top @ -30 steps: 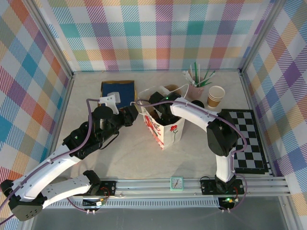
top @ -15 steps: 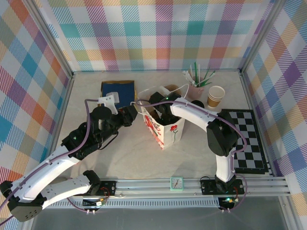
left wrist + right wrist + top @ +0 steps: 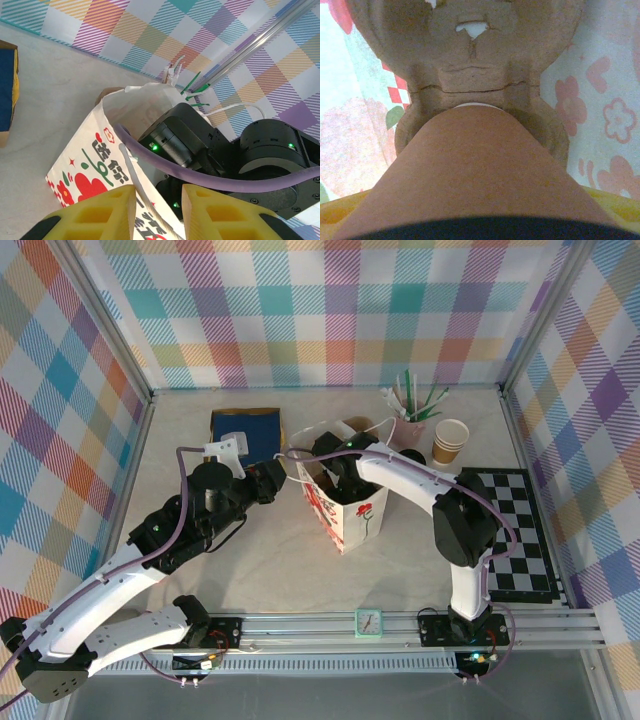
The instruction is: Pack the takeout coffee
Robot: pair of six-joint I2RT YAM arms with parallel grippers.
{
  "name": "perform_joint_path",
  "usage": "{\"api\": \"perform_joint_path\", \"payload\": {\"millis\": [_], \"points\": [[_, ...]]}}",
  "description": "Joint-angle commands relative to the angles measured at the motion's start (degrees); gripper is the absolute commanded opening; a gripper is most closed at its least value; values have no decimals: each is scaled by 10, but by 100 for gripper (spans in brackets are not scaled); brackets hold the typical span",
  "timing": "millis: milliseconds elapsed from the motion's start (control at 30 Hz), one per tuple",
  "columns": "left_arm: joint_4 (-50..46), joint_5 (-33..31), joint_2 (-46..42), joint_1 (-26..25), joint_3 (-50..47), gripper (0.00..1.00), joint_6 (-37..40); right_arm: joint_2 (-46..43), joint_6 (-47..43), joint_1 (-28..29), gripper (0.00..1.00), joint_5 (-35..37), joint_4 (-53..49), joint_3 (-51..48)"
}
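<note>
Yellow fingers (image 3: 340,212) of your right gripper (image 3: 338,472) flank the takeout coffee (image 3: 480,170), gripping its brown kraft wall deep inside the white flowered bag (image 3: 345,510), just above the moulded cardboard tray (image 3: 470,65) on the bag's floor. Your left gripper (image 3: 157,212) is part open near the bag. Beyond stand a lidless cup (image 3: 450,441) and straws (image 3: 415,400).

I see a pale, mottled worktop (image 3: 270,570) carrying a white flowered paper bag (image 3: 345,508) upright near its centre. A dark blue box (image 3: 245,426) lies toward the far left corner, while a pink holder of straws (image 3: 408,426) and a lidless brown paper cup (image 3: 450,441) stand near the far right corner. A black-and-white checkered mat (image 3: 520,530) lies along the right edge, and a small green clock (image 3: 369,622) sits at the near edge.
</note>
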Motion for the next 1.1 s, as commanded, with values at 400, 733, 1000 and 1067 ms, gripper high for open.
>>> {"api": "perform_joint_path", "payload": {"millis": [400, 733, 1000, 1067], "points": [[6, -15, -5, 6, 12, 30, 14, -38, 14, 8, 40, 8, -48, 37], [5, -18, -7, 6, 12, 30, 14, -41, 14, 8, 40, 10, -54, 38], [5, -17, -5, 5, 12, 31, 14, -42, 14, 8, 41, 9, -57, 38], [5, -18, -6, 6, 12, 30, 14, -42, 14, 8, 41, 9, -59, 38]]}}
